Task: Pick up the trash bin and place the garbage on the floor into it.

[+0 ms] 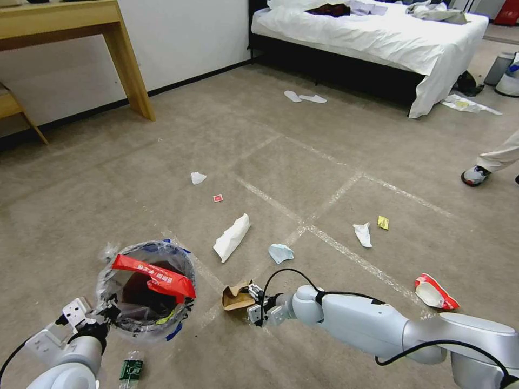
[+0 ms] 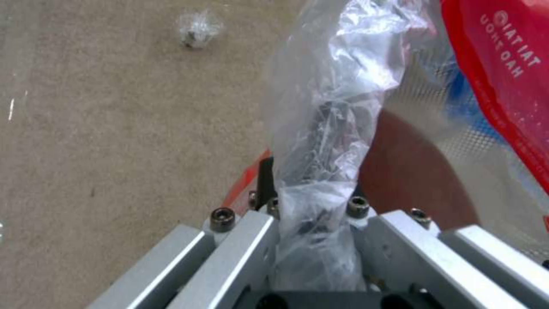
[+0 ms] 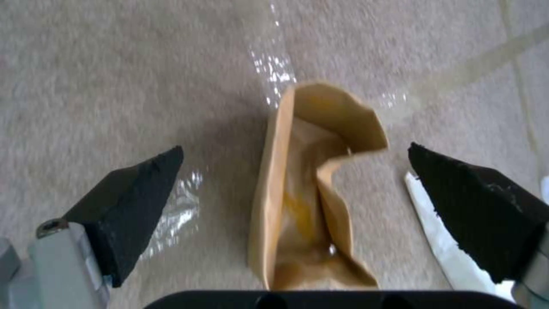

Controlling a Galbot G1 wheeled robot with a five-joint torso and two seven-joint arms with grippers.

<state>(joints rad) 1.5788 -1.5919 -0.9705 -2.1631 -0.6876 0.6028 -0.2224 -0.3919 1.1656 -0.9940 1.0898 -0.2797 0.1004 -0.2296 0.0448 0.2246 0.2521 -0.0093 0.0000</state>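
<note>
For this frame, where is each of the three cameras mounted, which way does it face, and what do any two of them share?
Head view: on the head, looking forward and down at the floor; both arms show.
Left wrist view: behind the left hand, shut on the trash bin liner; its metal links show.
Right wrist view: above the open right hand, facing the brown cardboard box; black fingertips show.
Shared: head and right wrist views show the box; head and left wrist views, the bin.

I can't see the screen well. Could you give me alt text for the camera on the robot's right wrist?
The open right gripper hangs low over a torn brown cardboard box lying on the beige-tan carpet floor, one black fingertip on each side of it without touching. Shiny clear tape lines cross the carpet beyond.
</note>
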